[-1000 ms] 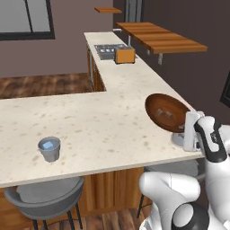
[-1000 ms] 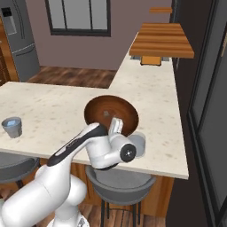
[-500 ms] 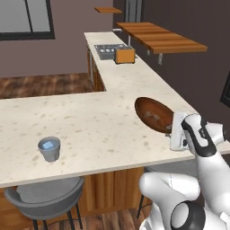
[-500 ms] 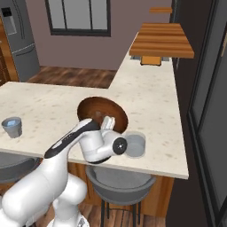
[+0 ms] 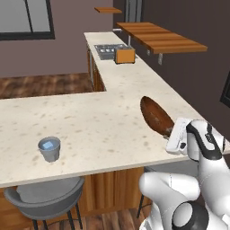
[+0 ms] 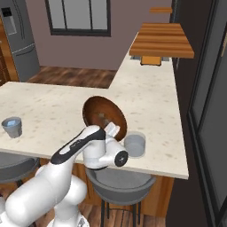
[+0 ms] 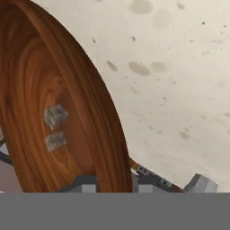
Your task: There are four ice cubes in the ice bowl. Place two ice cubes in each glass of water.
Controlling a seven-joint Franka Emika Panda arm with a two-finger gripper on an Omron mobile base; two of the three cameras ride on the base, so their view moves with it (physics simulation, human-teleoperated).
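gripper (image 6: 111, 129) clamped on rim of ice bowl (image 6: 104, 115), tipped up above counter (image 5: 90, 121) beside near glass (image 6: 134, 145). two ice cubes (image 7: 55, 127) inside: probably light, slick, best pinched across flat faces.

The ice bowl (image 7: 67, 112) is dark reddish-brown wood with a plain ringed grain and a smooth, faintly glossy finish. Two ice cubes (image 7: 55, 116) in it look pale, greyish and translucent, though the hand view is too coarse to judge their surface. The desk (image 5: 94, 126) is a matt cream stone-like slab with fine darker speckles. Each glass of water (image 6: 134, 145) is translucent grey-blue, like smooth glass. The shelf (image 5: 157, 38) is warm brown wood with plank lines. The floor (image 5: 42, 84) is dark wooden boards. The stool seat (image 5: 42, 197) seems grey matt plastic.
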